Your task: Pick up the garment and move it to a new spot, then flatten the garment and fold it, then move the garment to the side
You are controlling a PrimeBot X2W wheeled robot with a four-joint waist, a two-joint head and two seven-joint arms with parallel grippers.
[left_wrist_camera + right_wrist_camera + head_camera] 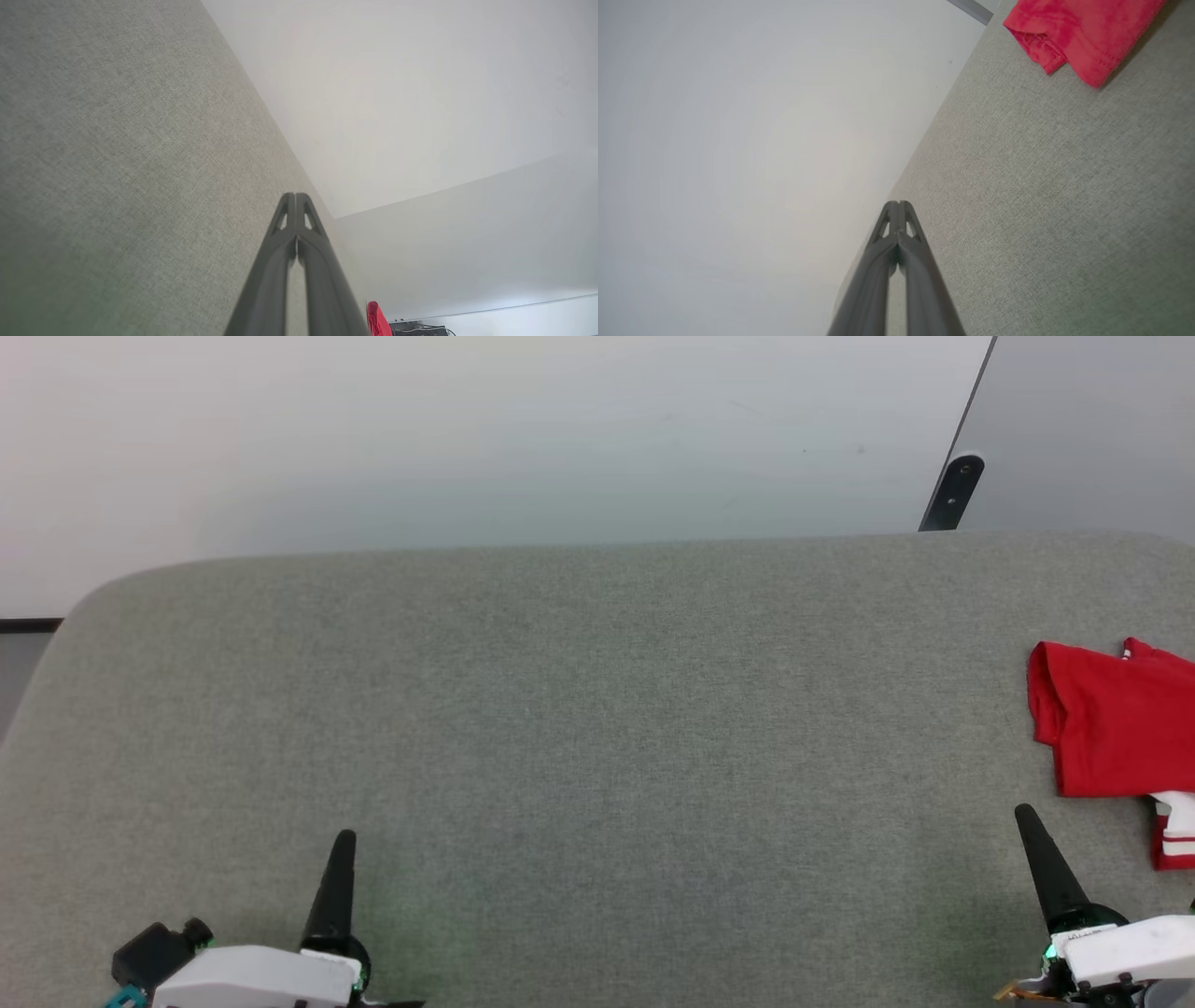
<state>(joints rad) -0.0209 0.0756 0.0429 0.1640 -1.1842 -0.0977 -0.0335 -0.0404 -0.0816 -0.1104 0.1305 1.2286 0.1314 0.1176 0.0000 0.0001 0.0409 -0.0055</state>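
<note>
Garment (1111, 723): soft red rumpled rectangle

The shirt (1111, 723) is running off the right edge of the head view, so its far part is lying out of frame. The right wrist view's top edge is cropping it to a folded red corner. In the left wrist view, one red sliver is peeking from behind a finger (327, 289). Dark clutter (416, 328) beside it is showing too small to identify. The head view's bottom edge is cutting off the left gripper (344, 840) and right gripper (1025, 814) bodies.
</note>
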